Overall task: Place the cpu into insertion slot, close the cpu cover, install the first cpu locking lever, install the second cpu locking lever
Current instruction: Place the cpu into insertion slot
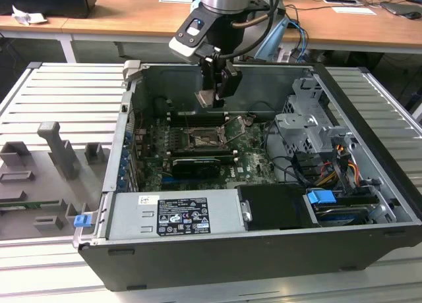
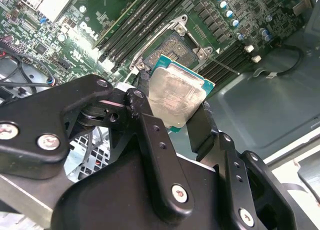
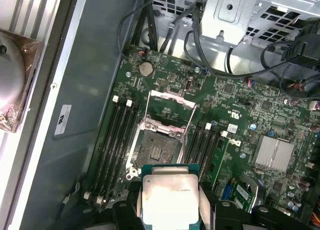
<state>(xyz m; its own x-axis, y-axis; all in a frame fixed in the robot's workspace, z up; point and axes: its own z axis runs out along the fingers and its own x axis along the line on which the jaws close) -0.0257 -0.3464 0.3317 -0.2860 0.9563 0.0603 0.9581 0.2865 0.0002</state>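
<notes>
My gripper point(image 1: 215, 92) hangs inside the open computer case, shut on the cpu point(image 1: 206, 99), a flat square chip with a dull silver top and green edge. In both wrist views the cpu point(image 2: 175, 97) point(image 3: 170, 200) sits clamped between the two black fingers point(image 2: 145, 97), held level above the green board. The insertion slot point(image 3: 157, 151) point(image 2: 172, 46) point(image 1: 200, 140) lies bare below and slightly ahead of the chip, its dark centre exposed. The cpu cover point(image 3: 172, 97) point(image 1: 235, 124), a silver frame plate, stands swung up off the socket on its hinge.
Long black memory slots point(image 3: 117, 140) flank the socket on both sides. A black expansion card point(image 1: 195, 166), grey power supply point(image 1: 173, 215), metal drive cage point(image 1: 306, 125) and loose cables point(image 1: 290, 168) crowd the case. Grey fixtures point(image 1: 59, 151) sit at the exterior view's left.
</notes>
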